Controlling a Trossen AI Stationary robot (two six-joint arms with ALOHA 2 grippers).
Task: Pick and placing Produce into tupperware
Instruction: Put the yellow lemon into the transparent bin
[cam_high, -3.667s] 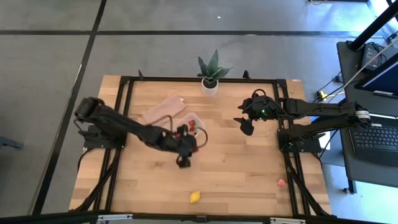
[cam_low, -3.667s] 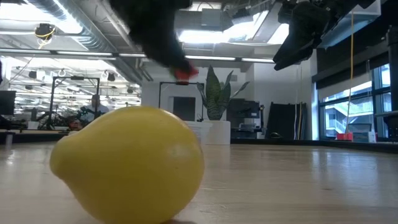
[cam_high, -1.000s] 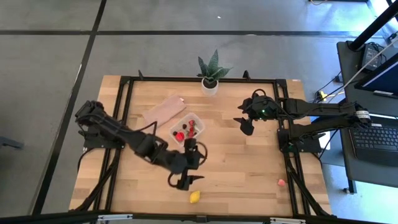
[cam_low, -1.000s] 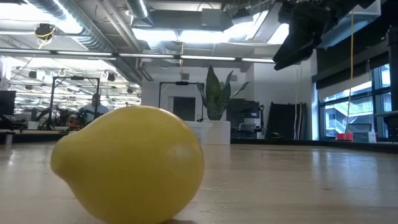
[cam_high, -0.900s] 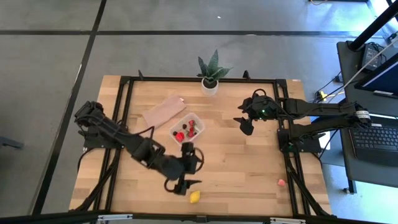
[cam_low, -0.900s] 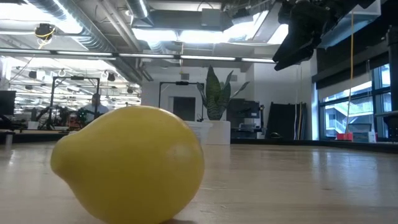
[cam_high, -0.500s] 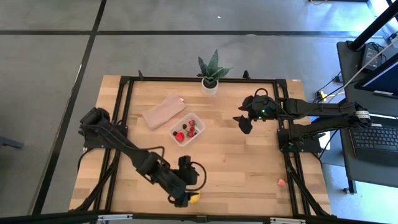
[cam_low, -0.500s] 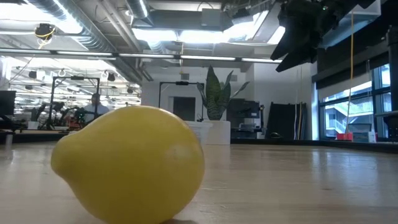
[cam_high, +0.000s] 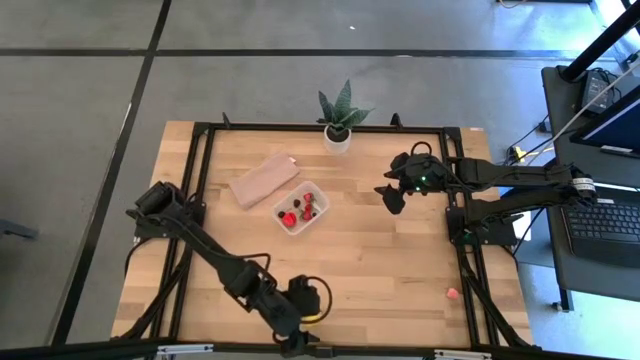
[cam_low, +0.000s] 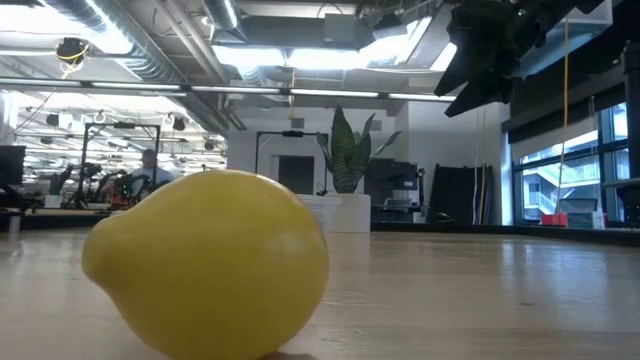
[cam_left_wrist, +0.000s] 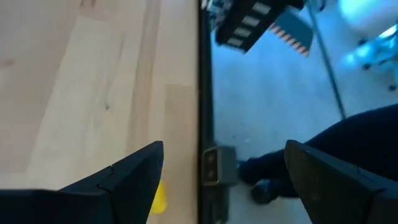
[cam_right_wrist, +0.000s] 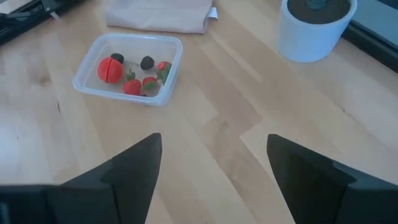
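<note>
Two dark robot arms work over a pale wooden worktop (cam_high: 400, 260) framed in black rail. The left gripper (cam_high: 303, 322) reaches to the near edge, its fingers (cam_left_wrist: 134, 171) spread wide with nothing between them, poised just past the yellow lemon (cam_low: 205, 265); from above the lemon (cam_high: 318, 314) is almost wholly hidden under the gripper, while the left wrist view shows only a sliver of yellow (cam_left_wrist: 158, 199) beside one finger, right at the worktop's black edge. Seen from table height, the lemon lies on its side on the wood and fills the foreground.

The tupperware (cam_high: 301, 207) sits open toward the far middle of the worktop, well apart from the lemon. It holds a red round piece (cam_right_wrist: 111, 69), three dark berry-like pieces (cam_right_wrist: 147, 62) and several red strawberry-like pieces (cam_right_wrist: 132, 86). A flat tan rectangular piece (cam_high: 264, 179) lies just beside the container on its far left, and a potted green plant (cam_high: 339, 122) in a white pot stands at the far edge.

The right gripper (cam_high: 390, 198) hangs above the far right part of the worktop, its fingers (cam_right_wrist: 134, 168) apart and empty, facing the container. A small pink-red piece (cam_high: 453, 293) lies alone near the right rail.
</note>
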